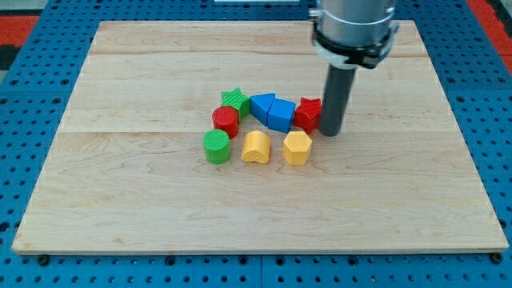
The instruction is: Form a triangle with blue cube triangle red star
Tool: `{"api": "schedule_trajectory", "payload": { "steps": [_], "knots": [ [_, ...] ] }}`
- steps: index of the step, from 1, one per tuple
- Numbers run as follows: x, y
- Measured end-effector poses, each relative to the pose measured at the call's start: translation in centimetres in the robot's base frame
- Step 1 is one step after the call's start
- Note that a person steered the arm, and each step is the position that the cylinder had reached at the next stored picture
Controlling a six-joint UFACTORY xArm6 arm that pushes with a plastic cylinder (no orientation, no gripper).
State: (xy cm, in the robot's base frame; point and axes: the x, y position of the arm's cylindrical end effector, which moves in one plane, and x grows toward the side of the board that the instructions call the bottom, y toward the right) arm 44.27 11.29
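Your tip (331, 132) is touching the red star (307, 114) — pressing from the view's right, gripper absent — blue blocks just beyond.

Single camera only, no second view to overlap with. I'm looking down at a slant from the near edge of the wooden counter (112, 200), facing its far edge. Mid distance: nearly the whole counter fits, blue pegboard (32, 120) showing round it. Arm enters from the view's top, cropped; my tip (331, 133) sits right of centre.
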Motion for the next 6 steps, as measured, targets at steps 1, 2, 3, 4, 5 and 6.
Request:
{"api": "schedule_trajectory", "payload": {
  "steps": [1,2,3,4,5,6],
  "knots": [
    [-2.7,-1.1],
    [0.1,1.6],
    [1.5,-2.1],
    [-0.1,-8.6],
    [-4.0,-8.8],
    [-9.5,-6.5]
  ]
}}
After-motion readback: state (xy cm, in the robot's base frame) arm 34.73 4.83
